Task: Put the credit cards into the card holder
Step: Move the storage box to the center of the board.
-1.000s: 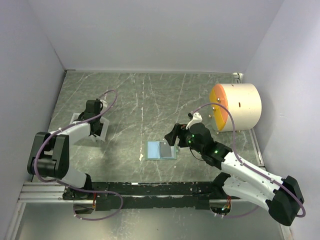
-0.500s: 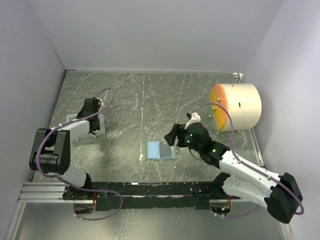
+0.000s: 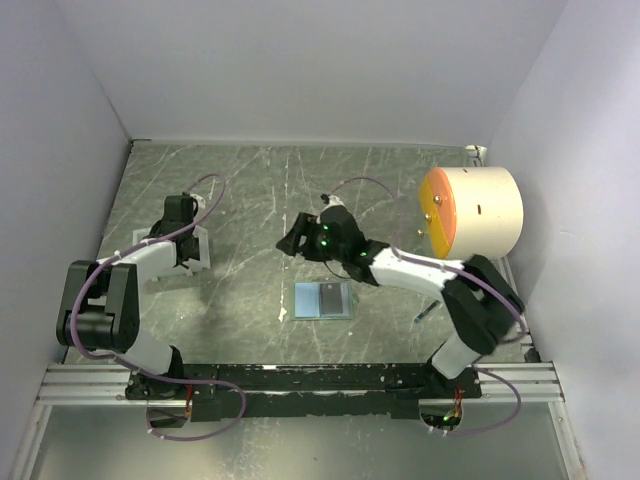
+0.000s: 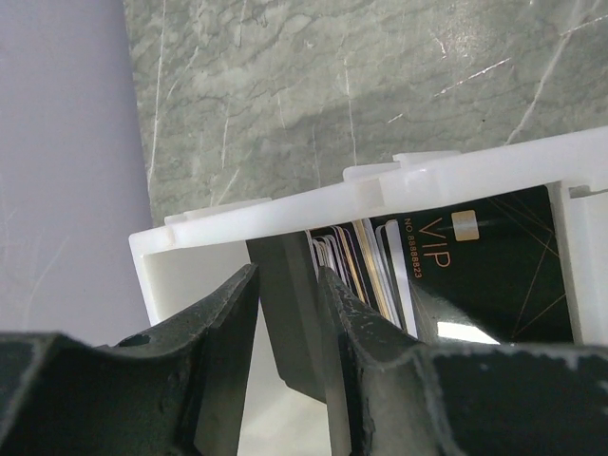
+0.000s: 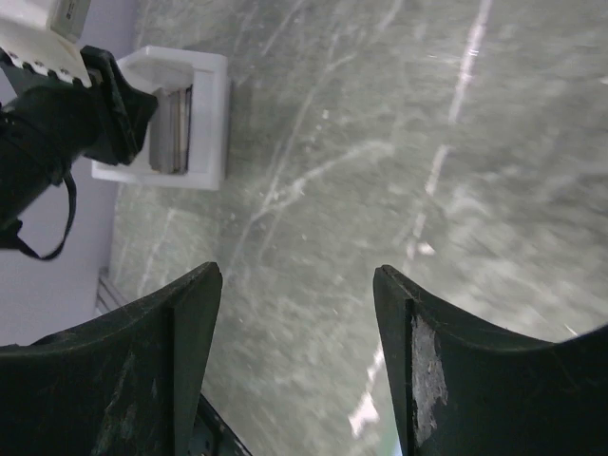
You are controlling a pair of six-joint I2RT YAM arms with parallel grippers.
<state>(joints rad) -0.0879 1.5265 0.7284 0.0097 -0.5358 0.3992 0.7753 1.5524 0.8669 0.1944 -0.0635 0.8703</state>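
Note:
The credit cards [image 4: 380, 271] stand on edge as a stack in a shallow white tray [image 4: 285, 211] at the left of the table, with a black VIP card [image 4: 494, 256] at the front. My left gripper [image 4: 285, 277] reaches into the tray with its jaws open around one dark card [image 4: 290, 313]. That card rests against the right finger, with a gap at the left one. From above, the left gripper [image 3: 188, 232] is over the tray [image 3: 197, 250]. The card holder [image 3: 325, 299] lies open, light blue side up, near the table's front middle. My right gripper [image 3: 290, 243] hovers behind it, open and empty [image 5: 295, 275].
A large white drum with an orange face [image 3: 470, 213] lies at the back right. A small dark pen-like thing [image 3: 425, 313] lies right of the card holder. Pale walls close in three sides. In the right wrist view the tray [image 5: 211, 114] and the left gripper [image 5: 76, 109] show at top left.
The right arm has swung left and back, from beside the card holder to the table's middle. The left gripper's jaws have narrowed around the dark card in the tray.

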